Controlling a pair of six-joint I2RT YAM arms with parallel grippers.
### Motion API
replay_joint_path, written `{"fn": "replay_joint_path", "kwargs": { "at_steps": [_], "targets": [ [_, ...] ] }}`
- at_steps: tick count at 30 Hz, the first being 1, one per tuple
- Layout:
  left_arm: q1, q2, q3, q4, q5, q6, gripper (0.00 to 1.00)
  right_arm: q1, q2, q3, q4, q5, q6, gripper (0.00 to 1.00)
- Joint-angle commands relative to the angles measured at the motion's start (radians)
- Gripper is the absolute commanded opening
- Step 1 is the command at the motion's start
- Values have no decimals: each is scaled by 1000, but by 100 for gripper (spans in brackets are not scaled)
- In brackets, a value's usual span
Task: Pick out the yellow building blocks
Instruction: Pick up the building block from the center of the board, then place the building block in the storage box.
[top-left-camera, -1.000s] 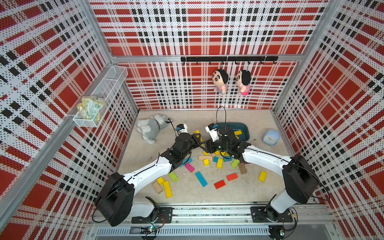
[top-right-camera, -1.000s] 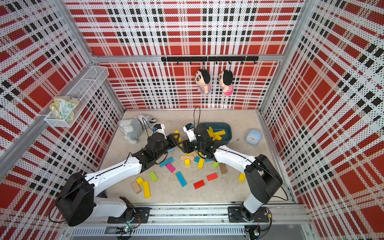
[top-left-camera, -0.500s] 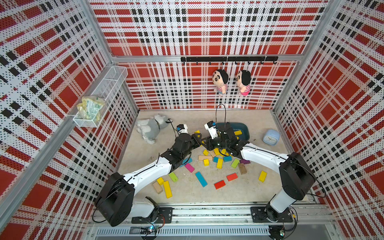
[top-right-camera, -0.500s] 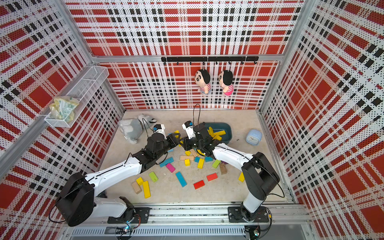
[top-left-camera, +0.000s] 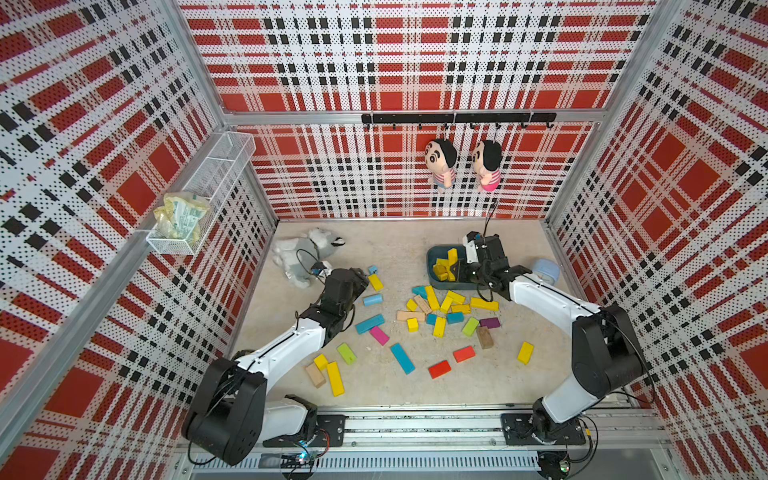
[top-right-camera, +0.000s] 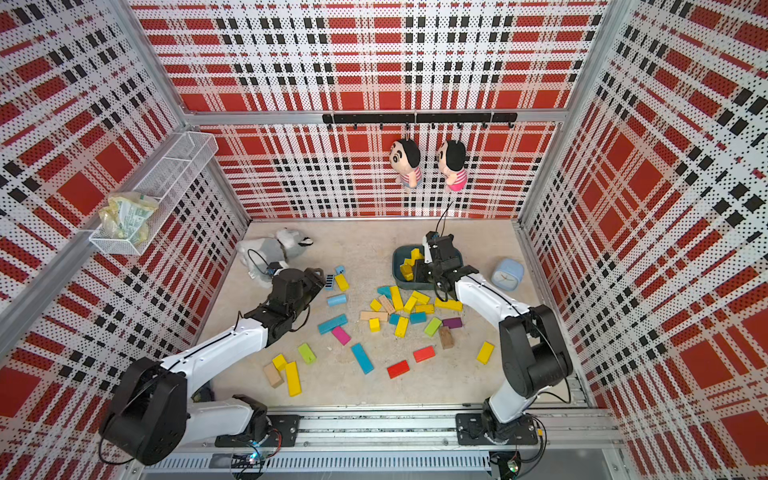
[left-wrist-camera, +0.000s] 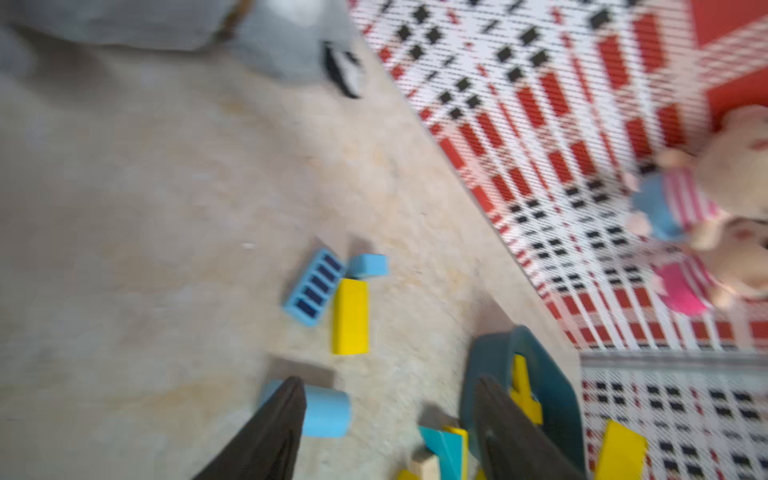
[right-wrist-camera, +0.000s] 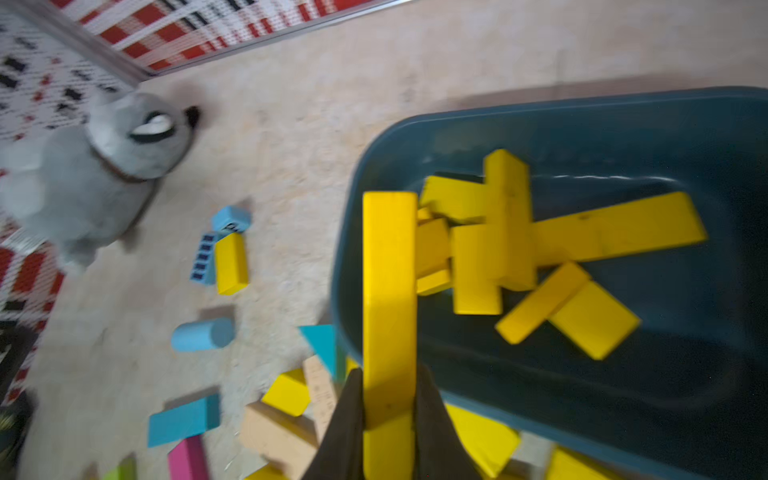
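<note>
Clamping a yellow bar (right-wrist-camera: 388, 291), right hand (right-wrist-camera: 388, 374) hangs over the part-filled teal bin (right-wrist-camera: 582, 124); left hand (left-wrist-camera: 388, 382) apart; many yellow blocks (top-left-camera: 432, 298) lie outside.

Bright, even light; blurred wrist views

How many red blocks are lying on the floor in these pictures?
2. One red rectangular block lies right of the long blue block; the second red block lies apart from it, near the brown wooden block. Others may be hidden.
</note>
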Motion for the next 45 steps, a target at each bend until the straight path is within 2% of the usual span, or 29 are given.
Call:
{"fn": "replay_joint_path", "kwargs": {
  "at_steps": [1,6,9,18,22,28,37,45],
  "targets": [
    [58,21,-26,-81,69,0,66,-34,57,77,-131,55,-52,12],
    [69,90,70,-92,67,120,66,-39,152,197,-193,107,-78,14],
    [56,168,149,-118,82,167,66,-44,202,239,-234,129,-65,19],
    [-57,383,345,-163,101,143,64,-48,218,231,-273,197,-43,29],
    [-95,468,427,-221,99,90,58,-51,215,256,-305,225,-66,36],
    [-128,565,543,-334,42,59,57,-53,114,236,-302,260,-83,41],
    [-152,714,751,-554,-80,36,59,-51,-106,33,-215,233,5,44],
    [-163,805,875,-709,-186,29,63,-51,-166,-24,-224,250,13,45]
  ]
}}
